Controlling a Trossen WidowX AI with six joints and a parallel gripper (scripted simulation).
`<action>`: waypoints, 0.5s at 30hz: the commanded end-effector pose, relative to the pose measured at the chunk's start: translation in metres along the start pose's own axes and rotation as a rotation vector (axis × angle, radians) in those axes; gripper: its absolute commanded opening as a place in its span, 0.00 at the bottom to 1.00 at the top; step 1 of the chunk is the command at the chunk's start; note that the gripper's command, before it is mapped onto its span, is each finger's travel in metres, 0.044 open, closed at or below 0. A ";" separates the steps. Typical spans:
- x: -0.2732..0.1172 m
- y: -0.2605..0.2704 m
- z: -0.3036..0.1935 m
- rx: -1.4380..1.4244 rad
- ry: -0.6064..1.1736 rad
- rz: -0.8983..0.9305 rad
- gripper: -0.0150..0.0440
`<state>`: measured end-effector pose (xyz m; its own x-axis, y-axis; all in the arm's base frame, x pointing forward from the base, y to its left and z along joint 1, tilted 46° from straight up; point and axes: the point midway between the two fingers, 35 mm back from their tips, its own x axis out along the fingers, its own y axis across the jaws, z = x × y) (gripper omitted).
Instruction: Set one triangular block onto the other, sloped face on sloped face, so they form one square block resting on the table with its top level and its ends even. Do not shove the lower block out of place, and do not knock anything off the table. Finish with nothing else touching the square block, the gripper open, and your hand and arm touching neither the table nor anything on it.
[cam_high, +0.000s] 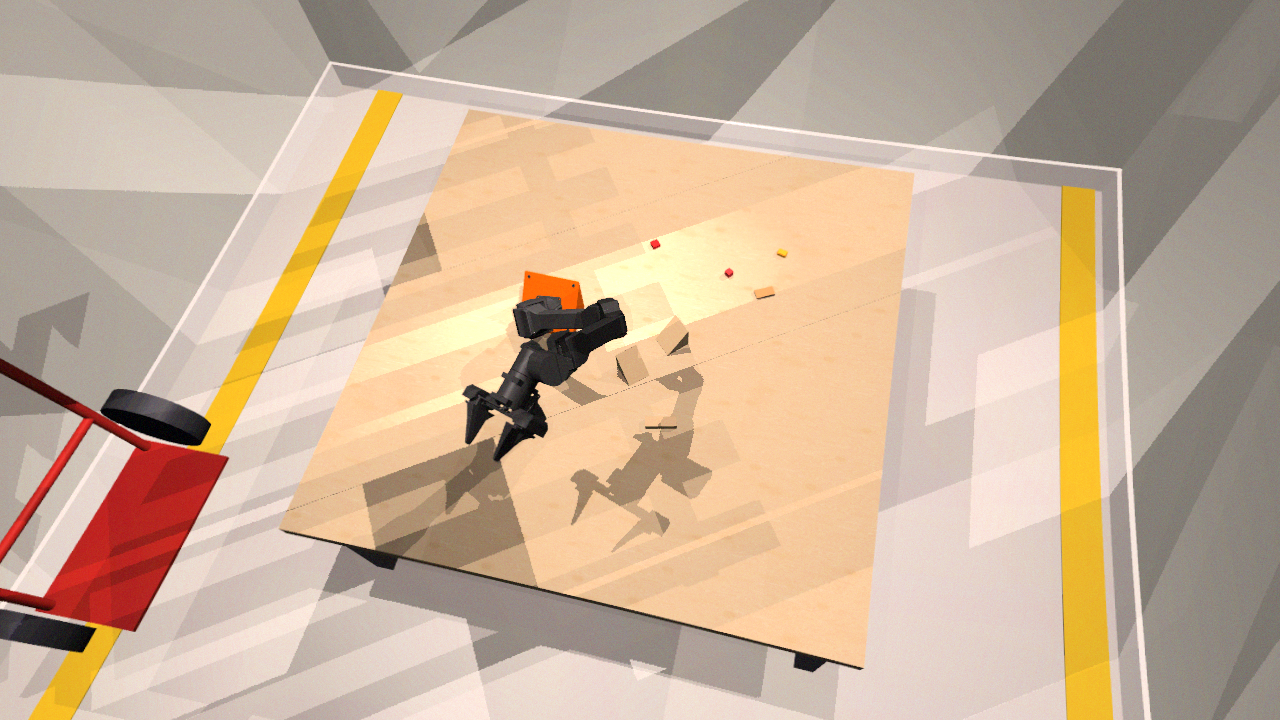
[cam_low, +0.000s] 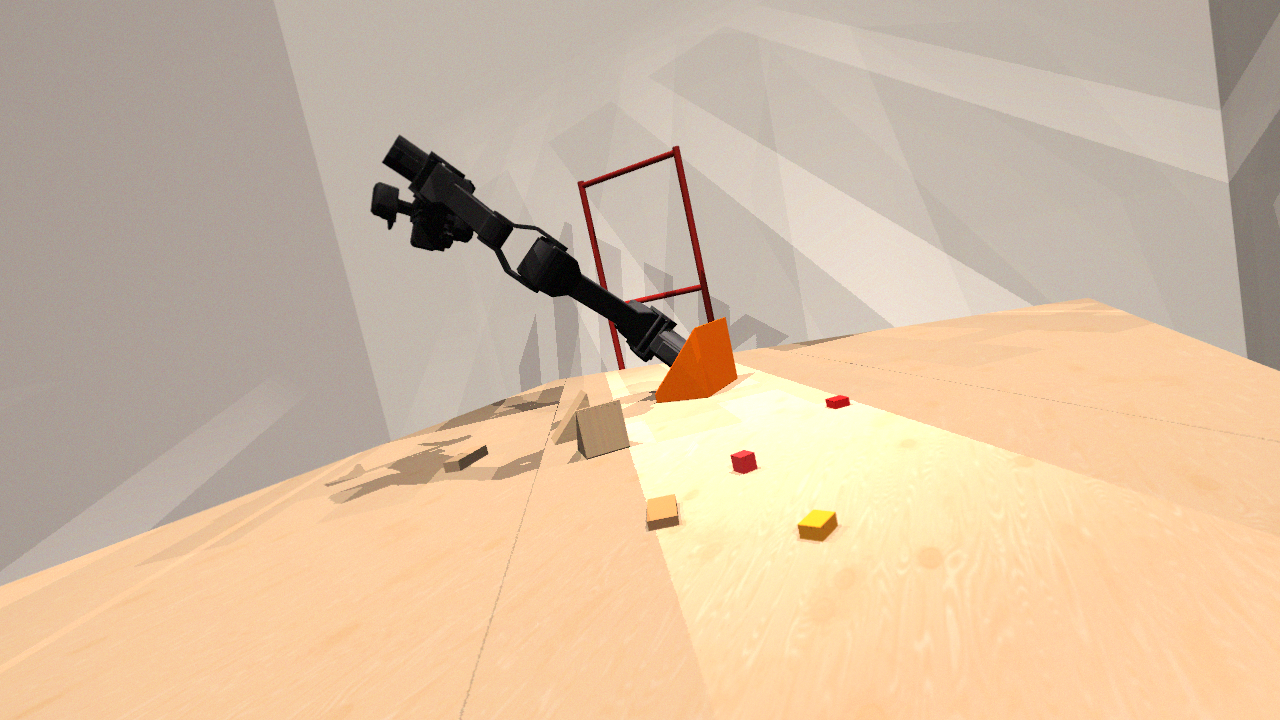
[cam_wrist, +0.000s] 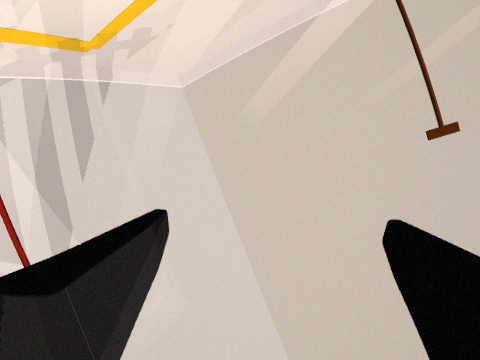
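Two tan triangular blocks lie apart near the middle of the table (cam_high: 787, 537) (cam_low: 984, 582). One triangular block (cam_high: 673, 335) (cam_low: 601, 429) lies nearer the small cubes. The other triangular block (cam_high: 631, 365) (cam_low: 565, 417) lies just beside it and is partly hidden behind it in the exterior view. My gripper (cam_high: 485, 447) (cam_low: 390, 179) (cam_wrist: 277, 226) is open and empty. It is raised high above the table, well away from both blocks. The wrist view shows only walls and floor between the fingers.
The arm's orange base (cam_high: 550, 286) (cam_low: 702, 367) stands behind the blocks. Two red cubes (cam_high: 655, 243) (cam_high: 728, 272) (cam_low: 742, 461), a yellow cube (cam_high: 781, 252) (cam_low: 817, 523) and a small tan block (cam_high: 763, 291) (cam_low: 662, 510) lie further out. A low flat piece (cam_high: 657, 428) (cam_low: 465, 458) lies apart.
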<state>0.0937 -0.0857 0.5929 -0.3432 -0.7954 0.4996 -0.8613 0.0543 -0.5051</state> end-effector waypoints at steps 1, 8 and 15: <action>0.000 0.002 -0.001 0.010 -0.002 0.000 0.98; 0.016 0.063 -0.014 0.348 -0.135 0.019 1.00; 0.051 0.121 0.022 0.668 -0.343 0.123 1.00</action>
<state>-0.0024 -0.1079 0.5626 -0.2303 -0.9220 0.3113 -0.5036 -0.1607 -0.8488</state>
